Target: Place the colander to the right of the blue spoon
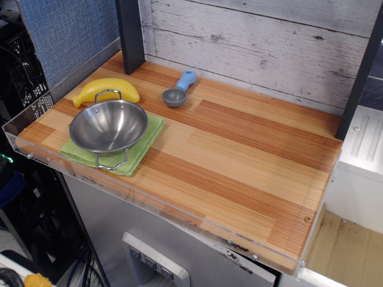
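Observation:
The colander (pixel 108 126) is a shiny round steel bowl with two wire loop handles. It sits on a green cloth (pixel 139 153) at the left of the wooden tabletop. The blue spoon (pixel 179 89) lies behind and to the right of it, near the back wall, its light-blue handle pointing up-right and its grey bowl toward the front. The colander stands to the left of the spoon, apart from it. No gripper or arm is in view.
A yellow banana (pixel 106 91) lies just behind the colander, near its rear handle. A clear plastic rim (pixel 161 206) runs along the tabletop's front and left edges. A dark post (pixel 130 36) stands at the back left. Bare wood (pixel 239 155) spans the middle and right.

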